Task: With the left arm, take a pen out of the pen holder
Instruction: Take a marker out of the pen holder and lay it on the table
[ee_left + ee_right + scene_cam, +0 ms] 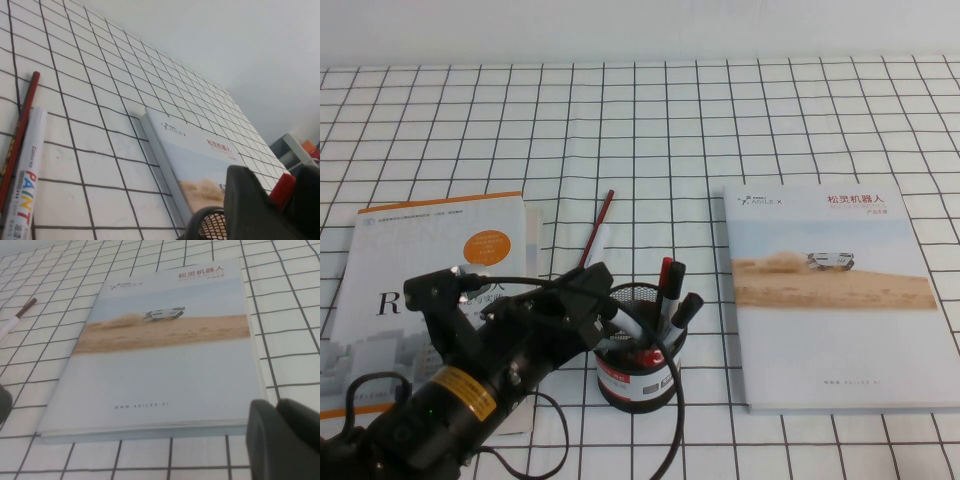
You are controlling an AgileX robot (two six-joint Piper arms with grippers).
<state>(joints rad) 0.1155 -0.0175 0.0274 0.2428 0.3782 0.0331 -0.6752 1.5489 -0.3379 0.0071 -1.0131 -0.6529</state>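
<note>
left gripper (612,312): low at the 10 o'clock rim of the pen holder (638,398), right against a white-barrelled pen (626,322) leaning out toward 10 o'clock. Clenched or released: cannot tell. Arm in from 7 o'clock, cable draped past the holder's 6 o'clock side.

In the holder, lower ends all inside the black mesh: red-capped pen (665,272) upright near centre, two black-capped pens (677,280) toward 1 to 2 o'clock. Red-and-white label on the holder's 6 o'clock wall.

On the table at 11 o'clock of the holder, apart from it: red pencil (598,228), with a white paint marker (24,175) lying alongside, just beside it.

At 9 o'clock: book (380,260), white cover with an orange disc, partly under the left arm.

At 3 o'clock, near but not touching: AgileX booklet (830,290), flat, desert photo on the cover.

right gripper (132,407): outside the high view; on its own wrist view spread wide, released, nothing in it, above the booklet's 6 o'clock edge.

Under everything: white tablecloth (720,120) with black grid.
</note>
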